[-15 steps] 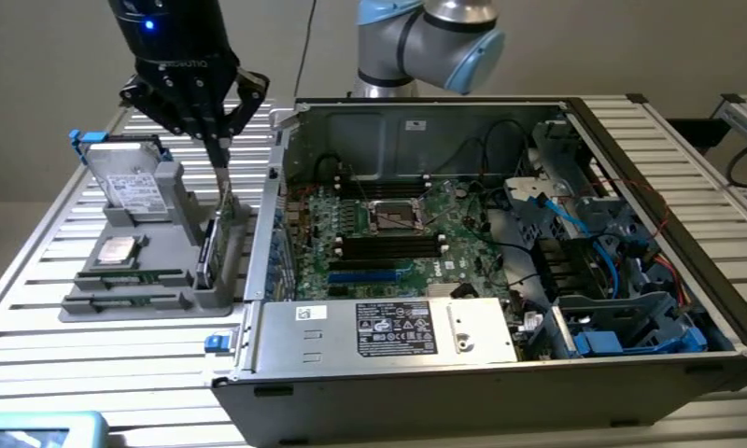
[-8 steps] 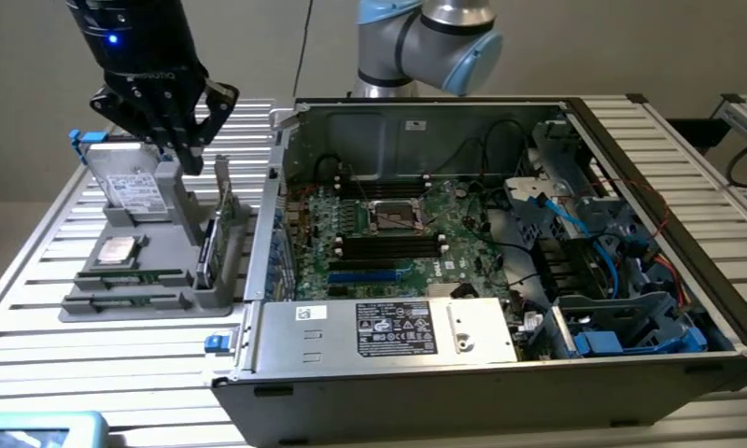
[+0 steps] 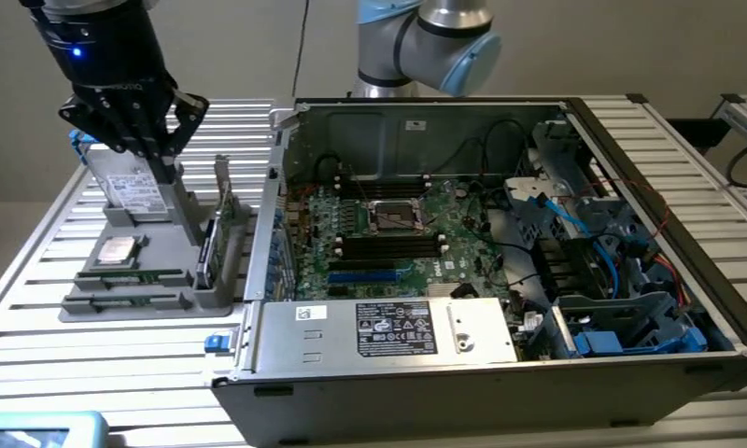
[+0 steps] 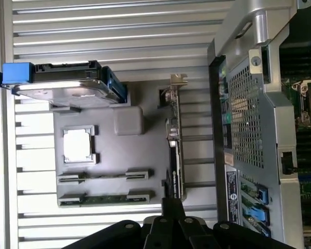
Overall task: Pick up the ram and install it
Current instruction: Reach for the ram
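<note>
On the slatted aluminium table (image 3: 100, 373) stands the open black-and-grey computer case (image 3: 672, 373). Nearest in the exterior view is its silver metal box (image 3: 473, 338), which carries a black label and a small white one; their print is too fine to read. Behind it lies the green motherboard (image 3: 467, 201), with long black slots (image 3: 390, 245) at its middle. At nine o'clock from the case sits the grey plastic parts holder (image 3: 212, 299). The ram (image 4: 106, 198), a long, narrow green circuit-board stick, lies clipped at both ends in a cradle along the holder's six o'clock edge, with nothing touching it. Beyond it are a square silver processor chip (image 3: 119, 250), a taller green expansion card (image 3: 224, 201) standing on edge at three o'clock, and a silver box-shaped hard drive (image 3: 131, 191) upright at twelve, its pale label illegible. The black gripper (image 3: 164, 170) hangs at ten o'clock from the case, pointing straight down over the holder's far end. Its fingers are clenched together on nothing, and the white lettering on its body is unreadable. A blue light glows on the wrist above. The grey-and-blue jointed arm (image 3: 424, 42) rises at twelve o'clock behind the case.
</note>
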You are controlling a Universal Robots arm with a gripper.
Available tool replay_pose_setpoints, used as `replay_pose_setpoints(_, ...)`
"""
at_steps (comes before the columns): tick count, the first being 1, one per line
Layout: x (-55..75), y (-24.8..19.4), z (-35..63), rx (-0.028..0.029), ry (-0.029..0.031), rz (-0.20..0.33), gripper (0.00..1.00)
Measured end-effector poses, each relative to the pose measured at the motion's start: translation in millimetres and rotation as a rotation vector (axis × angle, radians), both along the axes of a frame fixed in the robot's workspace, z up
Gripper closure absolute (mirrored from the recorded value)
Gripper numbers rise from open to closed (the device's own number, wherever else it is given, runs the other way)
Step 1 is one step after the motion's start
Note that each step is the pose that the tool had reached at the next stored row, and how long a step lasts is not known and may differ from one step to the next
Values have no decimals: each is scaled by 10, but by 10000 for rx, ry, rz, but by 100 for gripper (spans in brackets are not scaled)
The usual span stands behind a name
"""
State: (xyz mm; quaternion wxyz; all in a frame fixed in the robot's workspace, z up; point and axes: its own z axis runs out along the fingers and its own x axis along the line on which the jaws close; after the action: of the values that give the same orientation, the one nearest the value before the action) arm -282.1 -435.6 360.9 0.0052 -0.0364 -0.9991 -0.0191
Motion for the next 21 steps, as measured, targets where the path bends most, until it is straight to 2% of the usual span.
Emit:
replay_pose_setpoints(9, -350, -31, -134, -5, 88, 0, 89)
replay_pose_setpoints(16, -654, -44, -170, -9, 98, 0, 89)
replay_pose_setpoints(21, -772, -46, -195, -59, 97, 7, 89)
